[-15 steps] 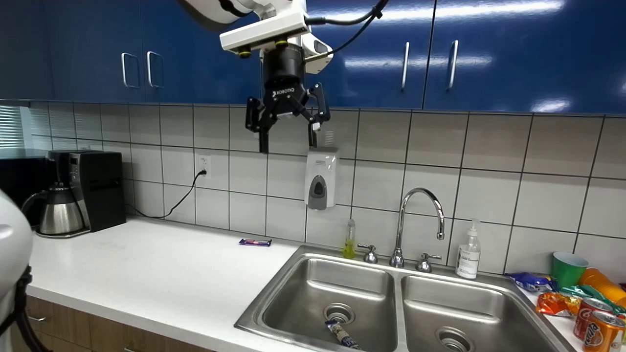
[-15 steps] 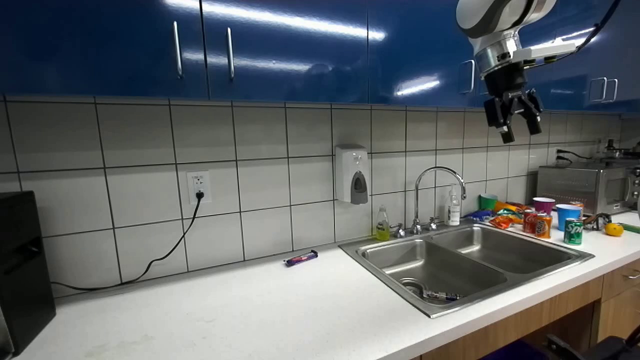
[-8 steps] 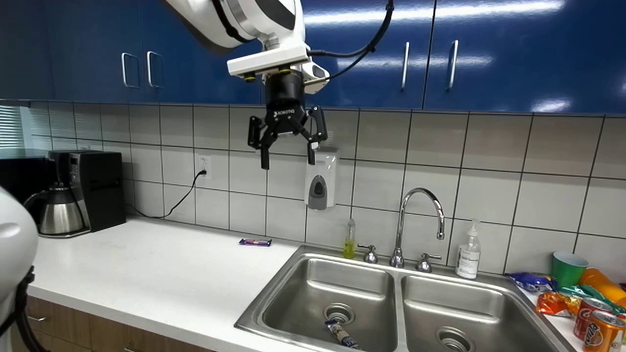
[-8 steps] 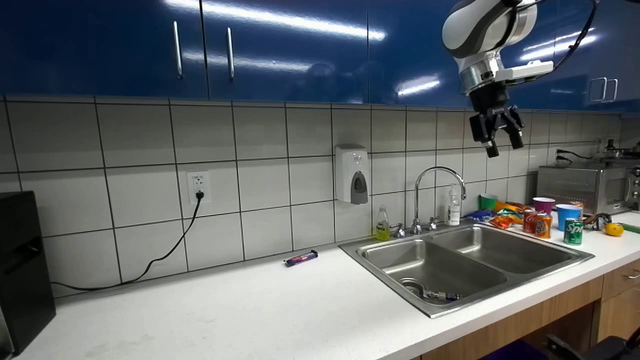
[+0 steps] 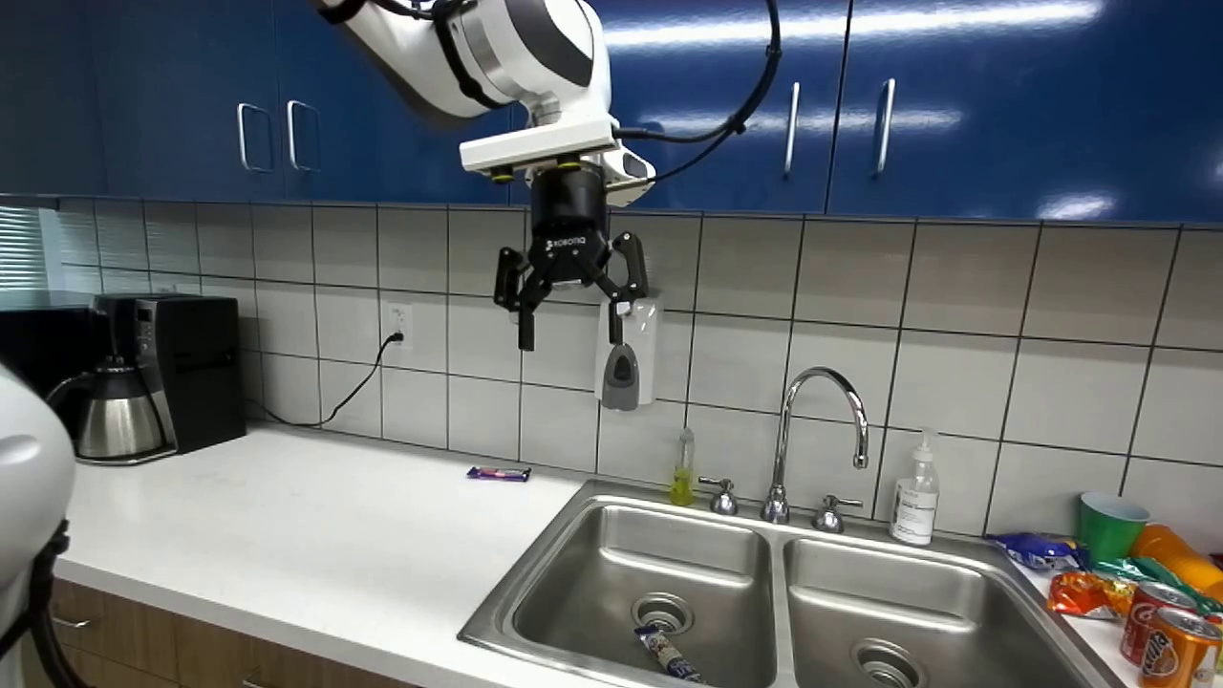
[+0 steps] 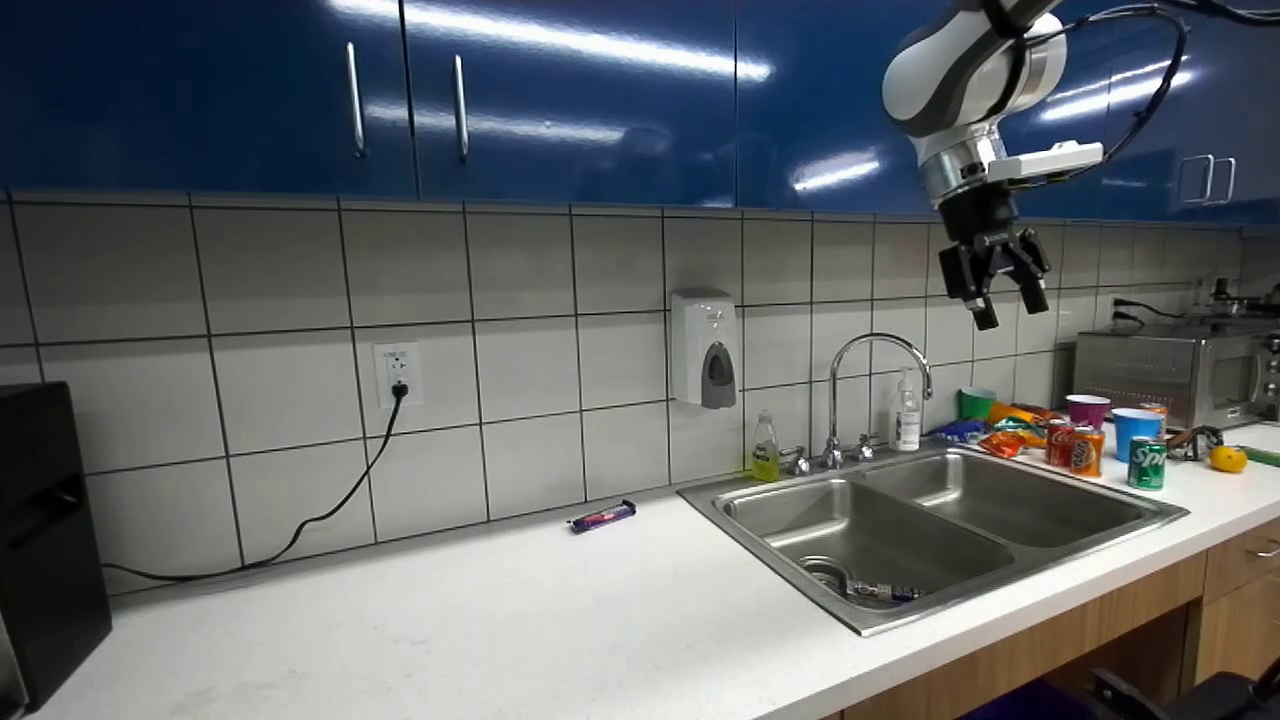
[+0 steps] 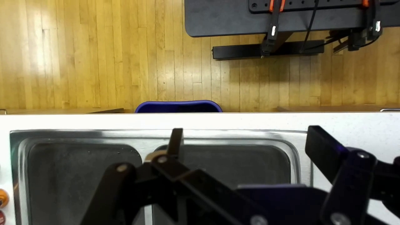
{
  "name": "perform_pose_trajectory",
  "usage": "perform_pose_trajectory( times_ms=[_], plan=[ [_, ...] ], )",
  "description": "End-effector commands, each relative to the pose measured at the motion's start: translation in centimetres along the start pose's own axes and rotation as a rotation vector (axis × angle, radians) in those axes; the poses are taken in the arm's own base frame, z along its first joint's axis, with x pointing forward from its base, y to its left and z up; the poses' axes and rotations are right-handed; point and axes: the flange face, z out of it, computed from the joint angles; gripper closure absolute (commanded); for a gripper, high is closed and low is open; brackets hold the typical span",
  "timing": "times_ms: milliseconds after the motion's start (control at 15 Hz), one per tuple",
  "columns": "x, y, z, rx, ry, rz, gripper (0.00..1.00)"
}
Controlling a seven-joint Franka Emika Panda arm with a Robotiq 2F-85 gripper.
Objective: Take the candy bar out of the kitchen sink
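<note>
The candy bar, a small dark wrapped bar [image 5: 669,655], lies in a basin of the stainless-steel double kitchen sink [image 5: 521,575], beside the round drain. It also shows in an exterior view [image 6: 885,593], partly behind the rim of the sink [image 6: 745,532]. My gripper [image 5: 571,337] is open and empty, pointing down, high above the counter and sink; it also shows in an exterior view [image 6: 1010,312]. In the wrist view my open fingers [image 7: 245,137] are seen over the sink rim [image 7: 225,134]. The candy bar does not show there; the gripper body covers part of the basin.
A small flat purple item [image 5: 499,473] lies on the counter [image 5: 315,526] near the wall. A curved chrome tap [image 5: 782,449], a yellow soap bottle [image 5: 682,473] and a pump bottle [image 5: 915,497] stand behind the sink. Cans [image 6: 1086,452] and cups stand beside it. Blue cabinets hang above.
My gripper has come down, staying open. In an exterior view it has also shifted left. The candy bar and the other objects have not moved.
</note>
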Motion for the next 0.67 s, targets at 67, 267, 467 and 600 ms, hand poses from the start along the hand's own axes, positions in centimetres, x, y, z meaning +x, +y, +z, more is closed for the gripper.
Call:
perform_pose_trajectory(
  times_ms=[67, 267, 467, 600],
  plan=[
    [-1.0, 2.0, 1.1, 0.042, -0.014, 0.032, 0.0],
    [-2.0, 2.7, 2.3, 0.053, -0.034, 0.048, 0.0],
    [-2.6, 3.1, 3.6, 0.061, -0.055, 0.054, 0.0],
    [-2.7, 3.1, 4.5, 0.064, -0.07, 0.049, 0.0]
  ],
)
